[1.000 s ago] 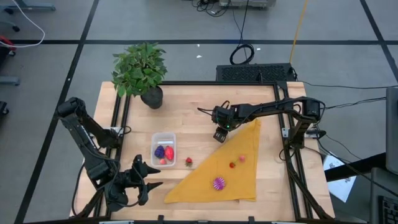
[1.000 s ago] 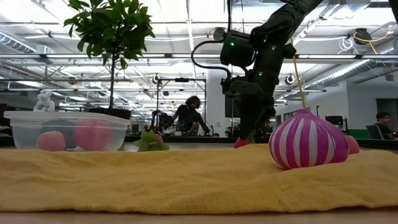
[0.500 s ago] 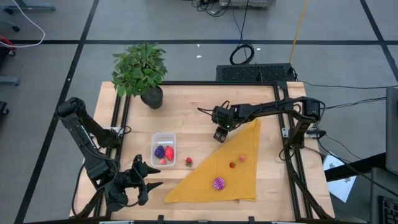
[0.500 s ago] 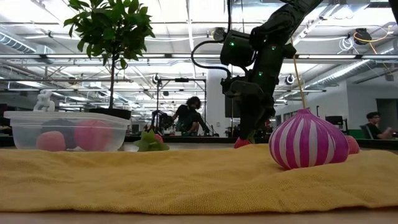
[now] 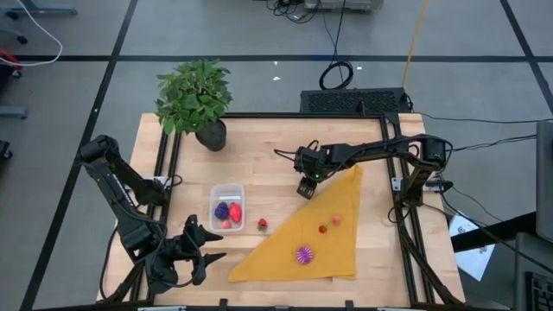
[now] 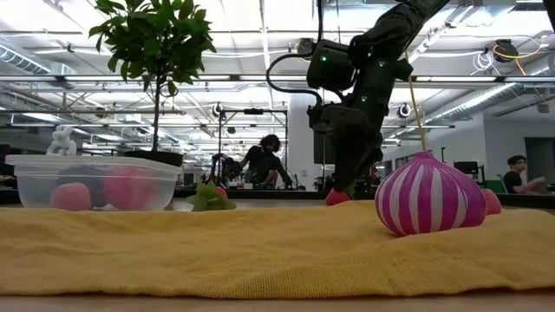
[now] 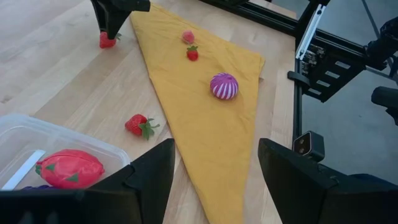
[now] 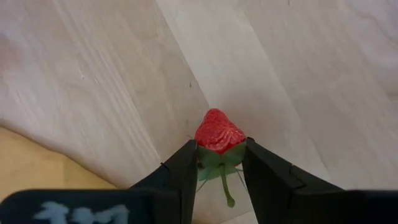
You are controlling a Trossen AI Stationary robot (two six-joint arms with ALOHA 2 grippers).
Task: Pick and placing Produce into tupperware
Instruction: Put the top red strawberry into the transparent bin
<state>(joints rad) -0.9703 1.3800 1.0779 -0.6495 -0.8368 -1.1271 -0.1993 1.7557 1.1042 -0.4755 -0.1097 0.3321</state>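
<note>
An open-plan robotics lab: people (image 6: 263, 161) at desks, exposed ceiling light strips (image 6: 260, 82), floor cables (image 5: 335, 73), and a framed wooden workbench (image 5: 259, 147).

Bright, even overhead light; soft shadows; low view's foreground cloth (image 6: 260, 251) blurred.

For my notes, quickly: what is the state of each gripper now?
Left gripper: open, holding nothing.
Right gripper: shut on a strawberry.
</note>
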